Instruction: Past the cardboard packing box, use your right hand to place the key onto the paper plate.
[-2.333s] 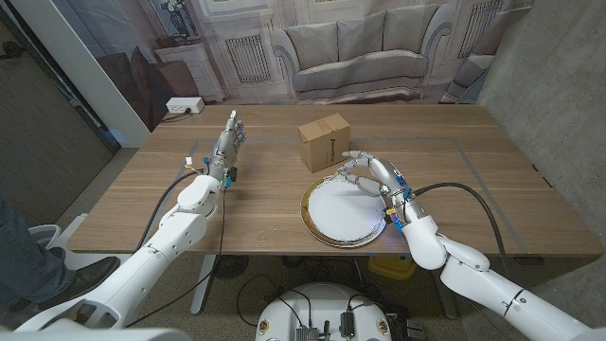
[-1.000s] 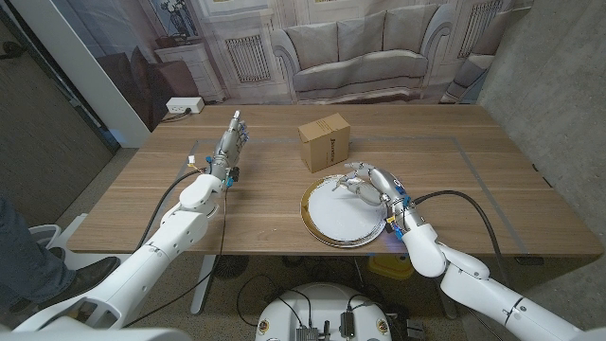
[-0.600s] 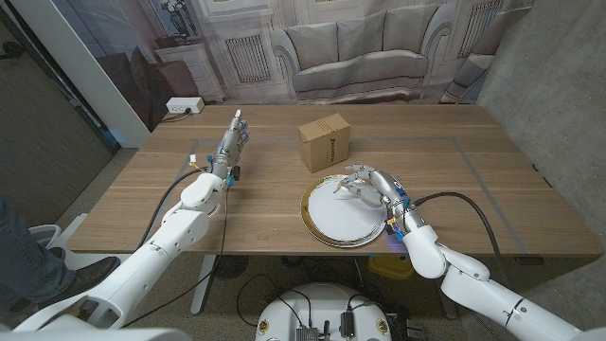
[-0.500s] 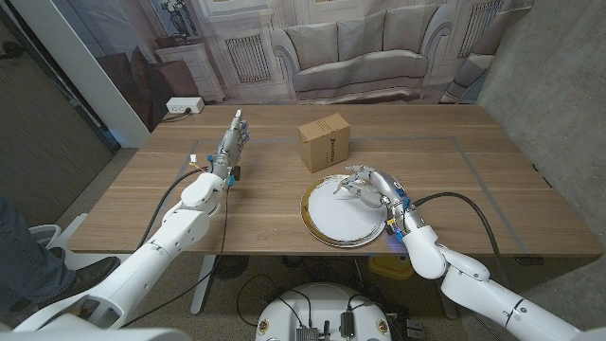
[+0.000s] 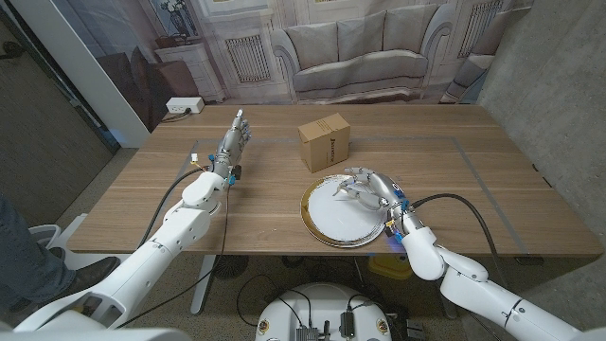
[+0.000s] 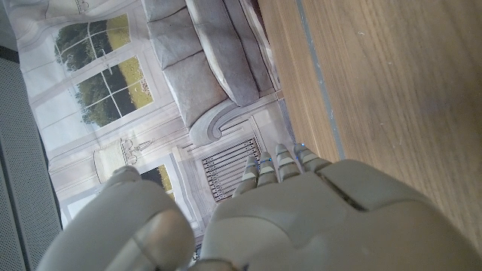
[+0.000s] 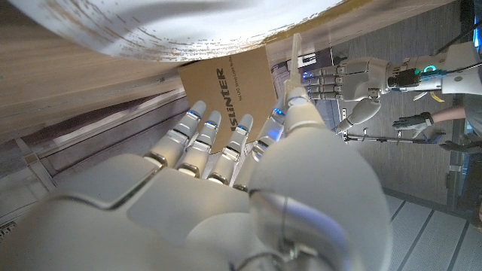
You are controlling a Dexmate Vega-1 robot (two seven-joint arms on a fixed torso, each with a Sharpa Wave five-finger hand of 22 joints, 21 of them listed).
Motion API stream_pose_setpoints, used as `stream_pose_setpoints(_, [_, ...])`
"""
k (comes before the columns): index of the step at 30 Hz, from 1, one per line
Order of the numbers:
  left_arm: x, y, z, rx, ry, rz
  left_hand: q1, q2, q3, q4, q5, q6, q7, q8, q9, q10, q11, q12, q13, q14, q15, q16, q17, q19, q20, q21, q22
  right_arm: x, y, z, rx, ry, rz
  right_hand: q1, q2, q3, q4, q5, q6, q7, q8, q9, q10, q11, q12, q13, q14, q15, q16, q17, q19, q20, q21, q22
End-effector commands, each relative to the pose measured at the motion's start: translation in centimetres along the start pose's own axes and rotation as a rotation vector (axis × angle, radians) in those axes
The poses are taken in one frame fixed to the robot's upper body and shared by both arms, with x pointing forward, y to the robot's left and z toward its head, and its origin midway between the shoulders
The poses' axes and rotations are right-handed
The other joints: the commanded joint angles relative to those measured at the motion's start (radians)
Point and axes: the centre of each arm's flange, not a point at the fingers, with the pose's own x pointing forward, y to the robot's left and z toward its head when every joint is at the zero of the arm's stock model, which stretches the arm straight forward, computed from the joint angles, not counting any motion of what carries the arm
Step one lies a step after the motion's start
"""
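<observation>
Hovering over the far right part of the paper plate (image 5: 343, 214): right hand (image 5: 369, 188), fingers (image 5: 348, 176) pointing toward the cardboard packing box (image 5: 324, 141). Something small and thin appears to sit at the fingertips, likely the key (image 5: 342, 188), but it's too small to confirm in the head view. Can't tell there if the hand is pinching it or has let go; can't read the key's long axis either. The right wrist view gives the backs of the fingers, the box's printed face just beyond them and the plate's rim close by, with the key pinched between thumb and index finger.

Geometry for the next move, my read: the key is at the right fingertips, already over the plate's white surface, inside the gold rim. So the drop is straight down, no sideways travel needed. Once it's down, the hand just lifts and pulls back toward the robot.

Clearances: the box stands just beyond the plate's far rim, near the fingertips, so no room for forward reach. Open table to the right of the plate and toward the near edge; that's the exit path.

Left hand (image 5: 233, 139) is well apart on the far left of the table (image 5: 492, 189), fingers extended and together, holding nothing. Right hand is the nearer by far.
</observation>
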Motion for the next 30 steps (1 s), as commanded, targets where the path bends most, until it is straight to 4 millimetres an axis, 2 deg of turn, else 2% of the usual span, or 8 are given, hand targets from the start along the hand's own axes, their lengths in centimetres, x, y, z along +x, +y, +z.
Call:
stream_pose_setpoints(1, [-0.06,-0.05,-0.01,0.001,0.0,0.001,0.004,0.004,-0.008,0.002,-0.004,0.003,0.001,-0.004,0.002,0.004,0.0,0.002,0.006,-0.005,0.002,0.0,0.002,-0.007,0.0,-0.001,0.002,-0.12,0.3,-0.1,-0.019,-0.003,0.007,0.008,0.001,-0.001,0.001,0.001,0.011,0.004,0.007,0.002,-0.004,0.002,-0.004,0.002,-0.005,-0.094,-0.003,0.002,-0.001,-0.053,-0.002,0.002])
stream_pose_setpoints(30, [0.15,-0.84,-0.3,-0.001,0.005,-0.006,0.006,0.006,-0.013,0.002,-0.004,0.004,0.0,-0.003,0.002,0.003,0.001,0.002,0.006,-0.005,0.002,0.0,0.002,-0.01,0.001,-0.001,0.002,-0.55,0.3,-0.68,-0.081,-0.003,0.017,0.009,0.004,-0.001,0.001,0.0,0.01,0.004,0.004,0.002,-0.004,0.002,-0.006,0.003,-0.007,-0.094,-0.001,0.002,-0.003,-0.052,-0.002,0.002])
